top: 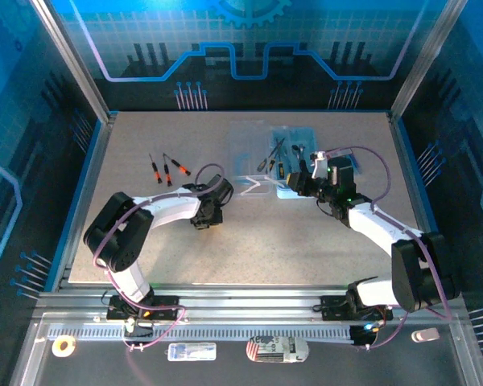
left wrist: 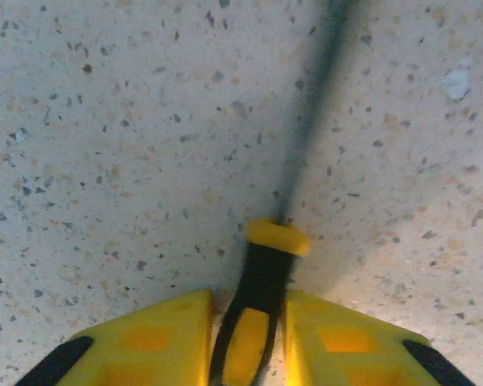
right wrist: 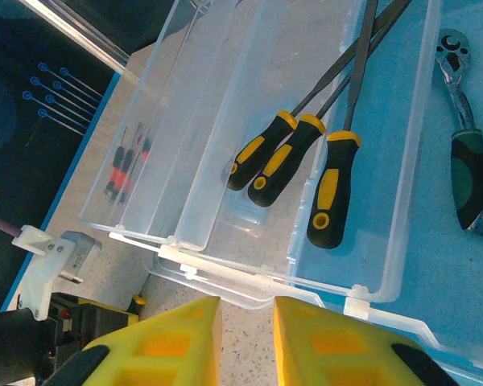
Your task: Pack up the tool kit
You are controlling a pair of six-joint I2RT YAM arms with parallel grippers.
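The table (top: 145, 249) is of pale speckled stone, and blue walls with a grid pattern stand around it. My left pincer (left wrist: 248, 296), to the near left of the clear case (top: 253, 145), is closed on the black and yellow handle of a screwdriver (left wrist: 262, 273). My right pincer (right wrist: 246, 301) is just at the near rim of the case, fingers a little apart, with nothing between them. Three similar screwdrivers (right wrist: 286, 157) lie inside the case.

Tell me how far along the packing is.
Done: four tools lie in the open case. In hand: left gripper grips a screwdriver on the table. Left: that one and three red screwdrivers.
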